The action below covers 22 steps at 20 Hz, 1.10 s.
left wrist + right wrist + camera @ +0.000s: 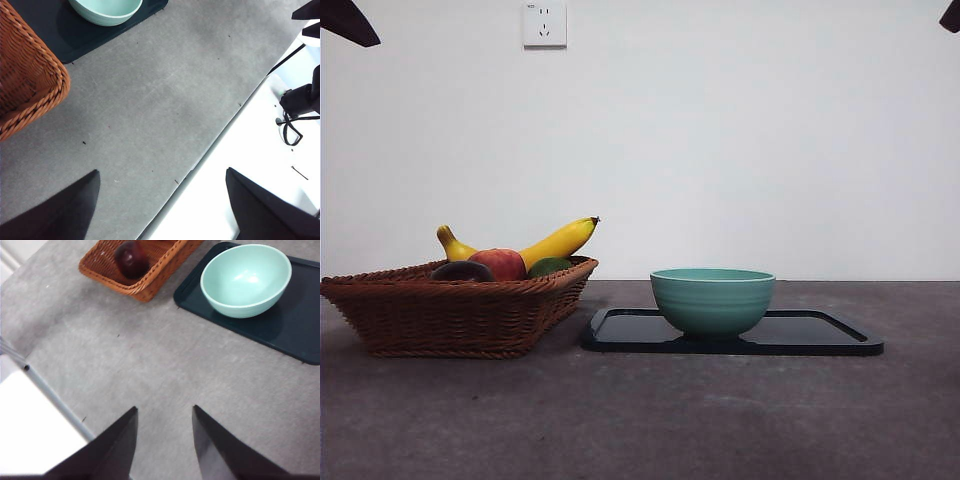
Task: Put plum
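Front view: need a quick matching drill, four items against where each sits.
Items:
1. plum
2. banana
3. green bowl
4. wall socket

Places:
A. on the dark tray
B. high on the white wall
C. in the wicker basket, at its near edge, beside the red fruit
D. lying across the back of the basket, its tip above the rim

Pairs: 1-C, 2-D, 3-A, 4-B

The left arm waits, the right arm moves: left gripper is open and right gripper partly open over bare table.
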Each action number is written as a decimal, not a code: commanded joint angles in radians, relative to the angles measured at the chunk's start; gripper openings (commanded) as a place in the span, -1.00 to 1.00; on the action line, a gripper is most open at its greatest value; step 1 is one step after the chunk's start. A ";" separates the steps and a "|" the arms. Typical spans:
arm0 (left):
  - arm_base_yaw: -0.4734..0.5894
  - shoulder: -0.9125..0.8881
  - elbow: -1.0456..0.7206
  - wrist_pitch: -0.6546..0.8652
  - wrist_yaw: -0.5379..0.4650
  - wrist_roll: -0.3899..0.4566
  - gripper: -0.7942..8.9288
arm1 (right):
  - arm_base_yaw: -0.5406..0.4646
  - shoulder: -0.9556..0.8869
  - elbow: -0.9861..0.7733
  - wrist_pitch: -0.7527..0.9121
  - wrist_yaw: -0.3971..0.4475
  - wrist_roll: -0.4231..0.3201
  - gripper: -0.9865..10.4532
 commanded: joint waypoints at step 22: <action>-0.004 0.008 0.019 0.012 0.008 0.015 -0.01 | -0.031 1.084 0.663 0.123 0.219 0.055 -0.34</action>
